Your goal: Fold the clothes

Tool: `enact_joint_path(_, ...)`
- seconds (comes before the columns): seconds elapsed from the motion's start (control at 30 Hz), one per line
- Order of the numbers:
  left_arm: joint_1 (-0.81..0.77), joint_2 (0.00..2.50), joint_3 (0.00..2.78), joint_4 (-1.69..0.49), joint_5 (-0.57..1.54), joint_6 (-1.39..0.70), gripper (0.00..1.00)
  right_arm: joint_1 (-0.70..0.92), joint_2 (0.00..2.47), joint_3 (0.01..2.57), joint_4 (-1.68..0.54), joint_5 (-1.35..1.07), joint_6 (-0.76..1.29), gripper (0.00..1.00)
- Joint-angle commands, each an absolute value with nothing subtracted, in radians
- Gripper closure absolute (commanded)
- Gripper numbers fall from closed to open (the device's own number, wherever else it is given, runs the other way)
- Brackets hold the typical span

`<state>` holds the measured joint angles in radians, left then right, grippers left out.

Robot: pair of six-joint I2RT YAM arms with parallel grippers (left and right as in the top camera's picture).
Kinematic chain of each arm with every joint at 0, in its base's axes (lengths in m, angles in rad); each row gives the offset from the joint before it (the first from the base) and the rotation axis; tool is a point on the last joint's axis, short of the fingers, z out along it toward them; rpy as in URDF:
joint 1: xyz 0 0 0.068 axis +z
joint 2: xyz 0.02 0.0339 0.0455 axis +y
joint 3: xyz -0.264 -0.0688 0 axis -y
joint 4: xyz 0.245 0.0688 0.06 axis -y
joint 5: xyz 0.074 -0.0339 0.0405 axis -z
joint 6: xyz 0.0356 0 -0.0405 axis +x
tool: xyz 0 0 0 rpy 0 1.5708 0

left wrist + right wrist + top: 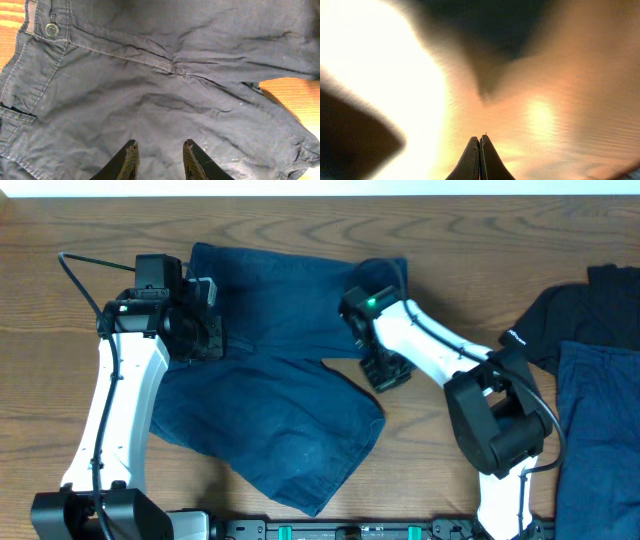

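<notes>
One pair of dark blue shorts point(270, 410) lies spread across the middle of the wooden table point(430, 480). The waist is toward the left and the two legs splay to the right, one far and one near.

The cloth looks like a soft, mid-weight woven cotton. It is limp and creased, and neither slippery nor fragile. I would expect it to drape and drag when lifted rather than keep a shape, so a single pinch would leave the rest trailing. The firmest places to grip are likely the stitched edges: the waistband by the button point(51, 29) and the hem corners of the legs, where the layers are thick enough to pinch together.

The left gripper point(159, 145) hangs over the waist end with its jaws apart, and only fabric shows between them. The right gripper point(385, 370) sits at the notch between the legs, jaws pressed together and holding nothing.

- The right wrist view is blurred and washed out, showing only glaring wood and dark smears of cloth. Whether those fingers touch the table or the shorts cannot be told.
- From overhead, the left arm covers much of the waistband, and the right gripper hides part of the far leg's hem.
- At the right edge, a black shirt point(590, 300) and another blue garment point(600, 430) are cut off by the frame.
</notes>
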<state>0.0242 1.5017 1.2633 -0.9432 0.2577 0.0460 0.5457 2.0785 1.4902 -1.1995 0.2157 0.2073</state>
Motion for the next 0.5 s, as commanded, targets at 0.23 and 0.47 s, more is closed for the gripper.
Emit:
enact_joint_path(0.23, 0.024, 1.503, 1.258, -0.996, 0.250, 0.051, 0.57, 0.393, 2.066, 1.517, -1.295, -0.172, -0.060, 0.59)
enact_joint_path(0.47, 0.024, 1.503, 1.258, -1.034, 0.249, 0.052, 0.50, 0.432, 2.066, 1.499, -1.381, -0.607, -0.267, 0.44)
